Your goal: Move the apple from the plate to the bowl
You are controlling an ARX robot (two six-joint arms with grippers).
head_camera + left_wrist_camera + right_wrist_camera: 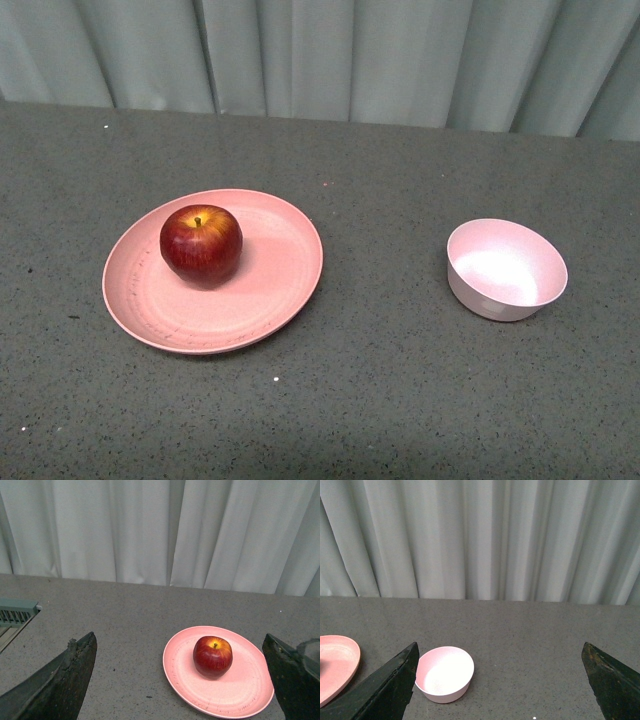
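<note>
From the front alone, apple (pixel 201 243), plate (pixel 270 272), bowl (pixel 500 272) show together.

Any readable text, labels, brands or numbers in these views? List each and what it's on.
None: no readable text in any view.
apple: no sticker or label on the sides shown.
plate: faint speckles near the rim, not lettering.
bowl: plain.
table and curtain: unmarked.

Ahead of the left pincer (pixel 179 637), the glossy dark red apple (pixel 212 656) sits exposed on the shallow pink plate (pixel 240 692), open grey speckled worktop (pixel 385 330) running to the small pale-pink bowl (pixel 480 300).
</note>
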